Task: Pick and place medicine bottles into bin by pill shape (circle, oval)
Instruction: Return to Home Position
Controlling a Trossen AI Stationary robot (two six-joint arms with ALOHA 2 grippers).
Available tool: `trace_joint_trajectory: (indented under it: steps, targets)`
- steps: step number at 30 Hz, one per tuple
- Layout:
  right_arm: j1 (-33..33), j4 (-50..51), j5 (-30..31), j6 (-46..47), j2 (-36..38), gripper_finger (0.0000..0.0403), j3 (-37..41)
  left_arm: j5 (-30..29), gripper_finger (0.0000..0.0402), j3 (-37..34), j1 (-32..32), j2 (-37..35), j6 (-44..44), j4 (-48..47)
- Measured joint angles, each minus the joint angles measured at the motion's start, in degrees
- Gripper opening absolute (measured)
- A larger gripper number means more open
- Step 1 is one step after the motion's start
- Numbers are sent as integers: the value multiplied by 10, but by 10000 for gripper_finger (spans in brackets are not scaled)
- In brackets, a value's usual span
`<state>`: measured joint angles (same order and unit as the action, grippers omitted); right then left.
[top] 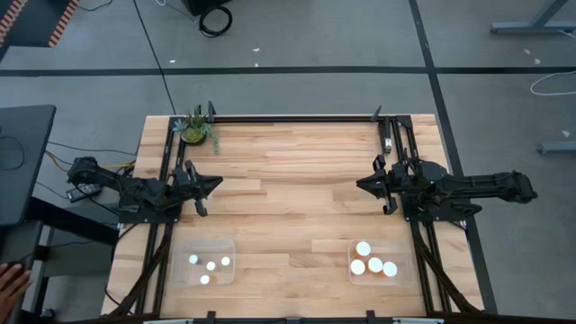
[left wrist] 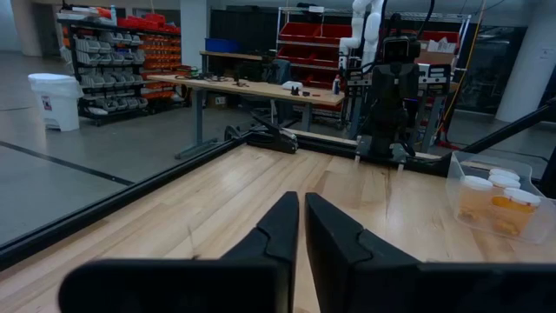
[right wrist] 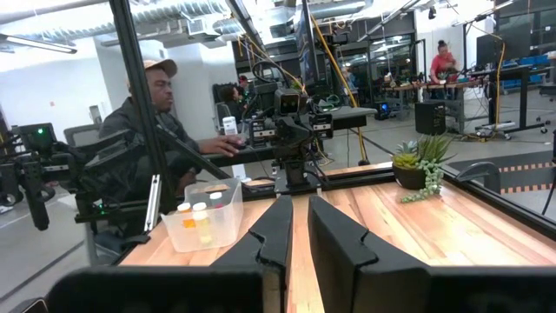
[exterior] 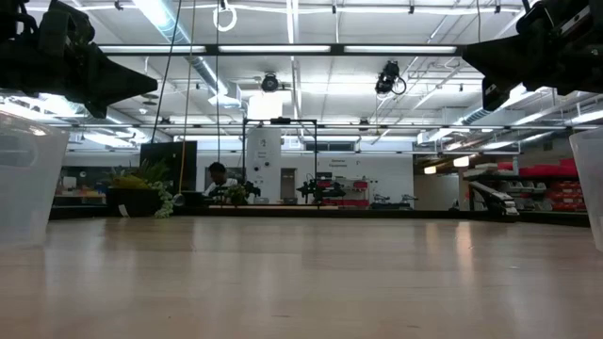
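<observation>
Hovering above the wooden surface (top: pixel 288 211), the left claw (top: pixel 216 184) sat near the left edge and pointed inward. Its two fingers were pressed together on nothing, as the left wrist view showed. The right claw (top: pixel 362 184) faced it from the right side, well apart, its fingers likewise drawn together and empty.

Both bins lay along the edge opposite the potted plant (top: pixel 195 131), clear of either claw. The left transparent bin (top: pixel 180 273) held four small medicine bottles (top: pixel 211 265), white caps up and spread loosely across its floor. The right transparent bin (top: pixel 402 245) held four larger medicine bottles (top: pixel 375 264), clustered so that their caps nearly touched. Seen from the wrist views, the larger ones showed orange below their caps and the small ones yellow.

A person in a cap (right wrist: pixel 156 104) sat beyond the surface, on the left bin's side.
</observation>
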<state>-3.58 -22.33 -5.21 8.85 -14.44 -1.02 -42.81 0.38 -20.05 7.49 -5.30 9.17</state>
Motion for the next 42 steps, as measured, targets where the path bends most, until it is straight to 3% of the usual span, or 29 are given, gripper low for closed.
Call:
trace_joint_trajectory:
  steps: [42]
  targets:
    - [0, 0, 0, 0, 0, 47, 0, 0, 29, 0, 0, 0, 0, 0]
